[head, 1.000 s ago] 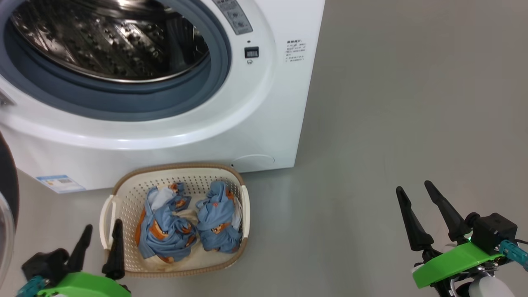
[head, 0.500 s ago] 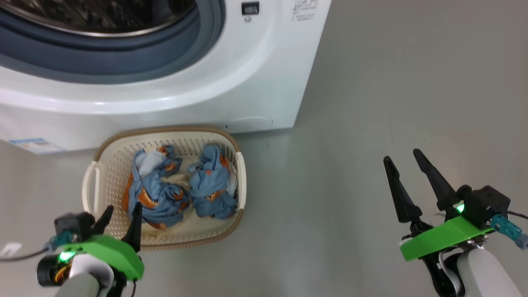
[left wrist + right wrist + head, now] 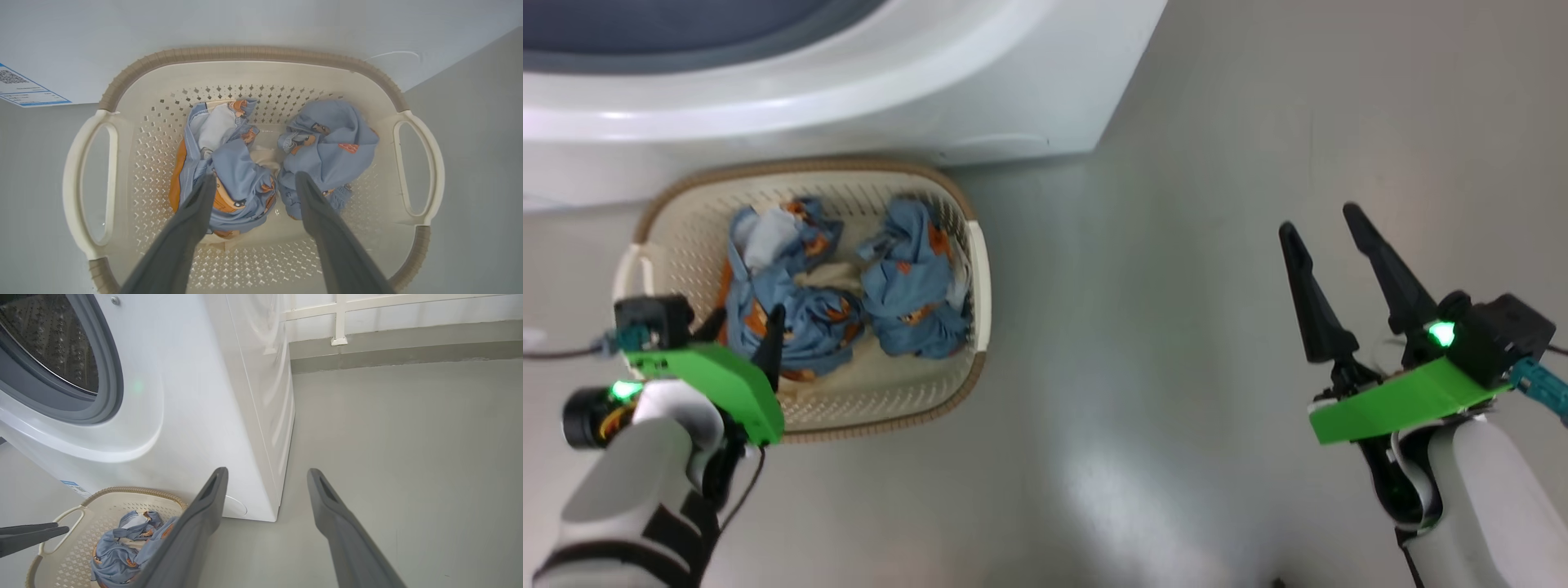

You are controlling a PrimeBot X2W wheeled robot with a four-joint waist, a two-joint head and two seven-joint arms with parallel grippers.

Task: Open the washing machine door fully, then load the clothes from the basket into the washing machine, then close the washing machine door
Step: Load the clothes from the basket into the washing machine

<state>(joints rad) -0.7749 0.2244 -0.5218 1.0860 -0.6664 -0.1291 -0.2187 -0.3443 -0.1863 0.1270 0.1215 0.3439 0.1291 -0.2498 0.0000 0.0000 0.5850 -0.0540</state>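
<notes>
Grey floor (image 3: 1135,367): left gripper (image 3: 254,177), fingers spread, hangs over the basket (image 3: 253,53) to straddle the clothes (image 3: 327,151); right gripper (image 3: 1319,219) spread, idle aside.

Floor (image 3: 1176,245) is plain grey, smooth, slightly mottled, with a dull sheen. Head view, low centre: soft bright glare patch (image 3: 1119,498) on it with diffuse edges. Lighting is even and shadows are weak. Right wrist view: far wall (image 3: 429,314) is white, with a white rail frame (image 3: 338,324) on it — thin bars, one short upright ending in a small foot. Under the wall a grey-green skirting band (image 3: 408,349) runs the full width — darker along its lower edge where it meets the floor. Left wrist view shows the same grey floor at both side edges.
</notes>
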